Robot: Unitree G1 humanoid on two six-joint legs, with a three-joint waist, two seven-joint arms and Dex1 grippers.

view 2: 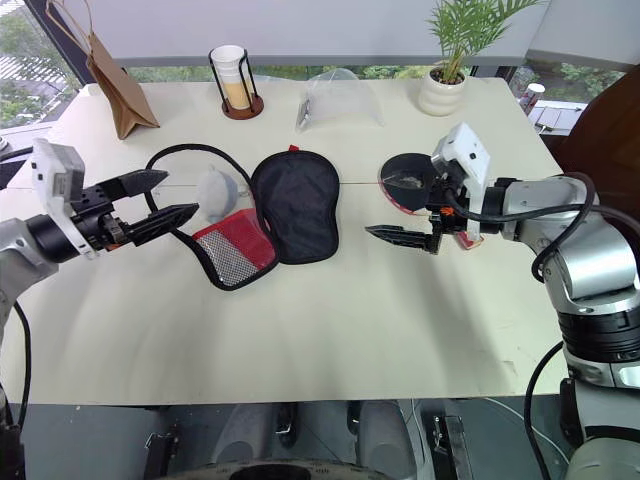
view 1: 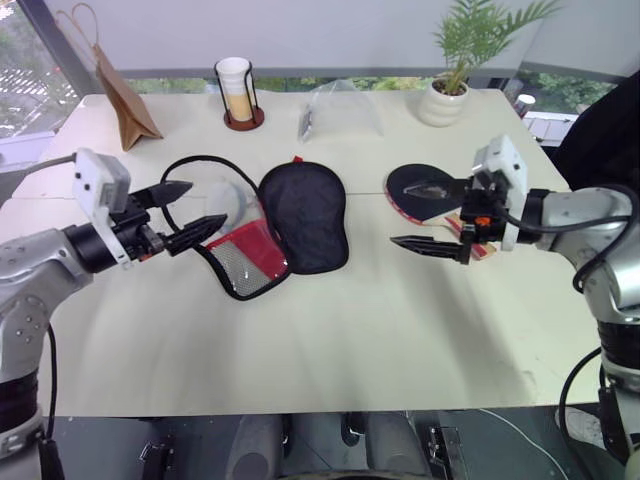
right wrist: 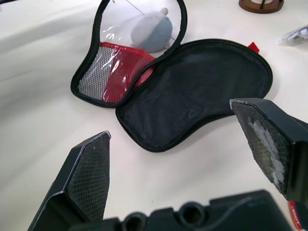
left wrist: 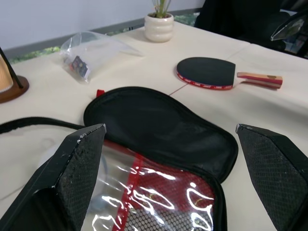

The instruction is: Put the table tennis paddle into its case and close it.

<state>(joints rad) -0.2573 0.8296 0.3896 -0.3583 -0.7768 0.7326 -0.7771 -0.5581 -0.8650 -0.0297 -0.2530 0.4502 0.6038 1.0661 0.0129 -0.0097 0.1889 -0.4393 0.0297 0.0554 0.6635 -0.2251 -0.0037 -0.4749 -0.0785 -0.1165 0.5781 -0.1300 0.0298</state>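
Soft black fabric case [view 1: 303,215] – flat round-faced paddle [view 1: 425,190]

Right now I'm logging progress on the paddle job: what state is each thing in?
Case: unzipped, lying open flat on the table.
Paddle: outside the case, flat on the table, not held.
Left gripper: open, empty, beside the case.
Right gripper: open, empty, above the paddle.
Clear bag: lying on the table.
Paper bag: standing upright.
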